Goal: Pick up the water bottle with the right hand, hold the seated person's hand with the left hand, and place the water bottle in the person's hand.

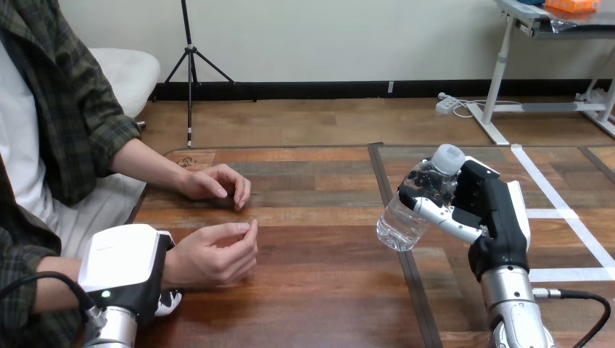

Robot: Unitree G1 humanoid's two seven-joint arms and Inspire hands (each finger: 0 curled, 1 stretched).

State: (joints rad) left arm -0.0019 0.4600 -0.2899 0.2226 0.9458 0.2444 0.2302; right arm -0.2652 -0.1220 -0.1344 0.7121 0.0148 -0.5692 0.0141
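**Right hand holding the water bottle aloft; left hand at the person's wrist**

The wooden table (pixel 319 290) spans the lower part of the head view. The person sits at its left side, and both of their forearms reach over the left edge.

The person's far hand (pixel 216 185) rests palm down on the tabletop with its fingers loosely bent. The person's near hand (pixel 214 254) lies closer to the robot, turned on its side, with its fingers loosely curled and nothing in it.

The left arm rises from the bottom left corner. The left hand (pixel 123 268) lies across the wrist of the person's near hand with its white back shell facing up. A black-and-white fingertip curls under the near side of that wrist, so the hand clasps it.

The right arm rises from the bottom right edge, its silver forearm nearly upright. The right hand (pixel 497 214) is raised above the table with its back to the right, and its fingers are wrapped round the upper half of the water bottle (pixel 402 217).

The clear bottle is clear of the tabletop and tilted. Its base (pixel 391 235) points down and left toward the person, and its pale cap (pixel 448 158) points up and right. It is well apart from both of the person's hands.
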